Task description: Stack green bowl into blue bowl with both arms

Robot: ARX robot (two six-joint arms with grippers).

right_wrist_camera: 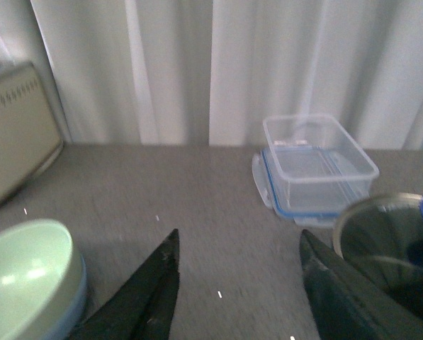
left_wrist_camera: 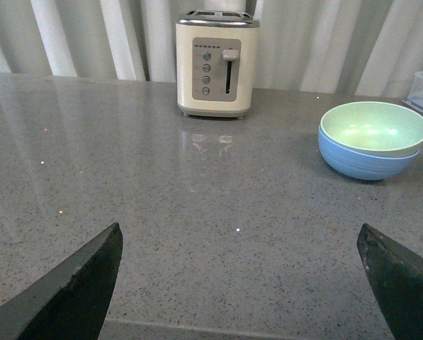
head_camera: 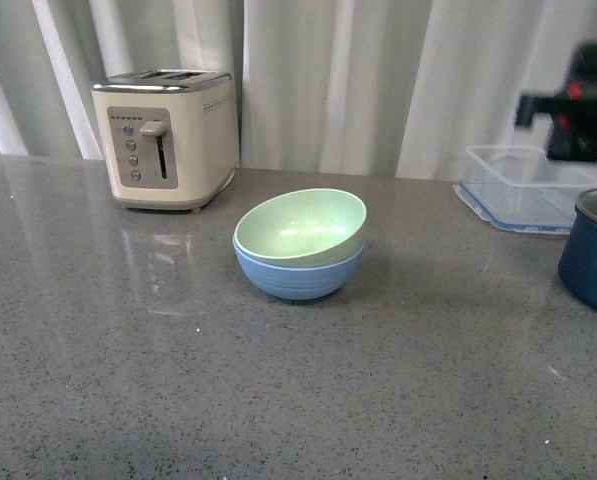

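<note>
The pale green bowl [head_camera: 300, 225] sits nested in the light blue bowl [head_camera: 298, 275], slightly tilted, at the middle of the grey counter. Nothing holds either bowl. In the left wrist view my left gripper [left_wrist_camera: 239, 227] is open over bare counter, well short of the green bowl [left_wrist_camera: 374, 127] and the blue bowl [left_wrist_camera: 363, 161]. In the right wrist view my right gripper [right_wrist_camera: 239, 232] is open and raised above the counter, apart from the green bowl [right_wrist_camera: 23, 273] and the blue rim [right_wrist_camera: 73, 304] beneath it. The right arm [head_camera: 576, 100] shows blurred at the upper right of the front view.
A cream toaster [head_camera: 166, 135] stands at the back left by the curtain. A clear plastic container [head_camera: 523, 188] lies at the back right. A dark navy pot [head_camera: 590, 255] with a glass lid [right_wrist_camera: 381, 227] stands at the right edge.
</note>
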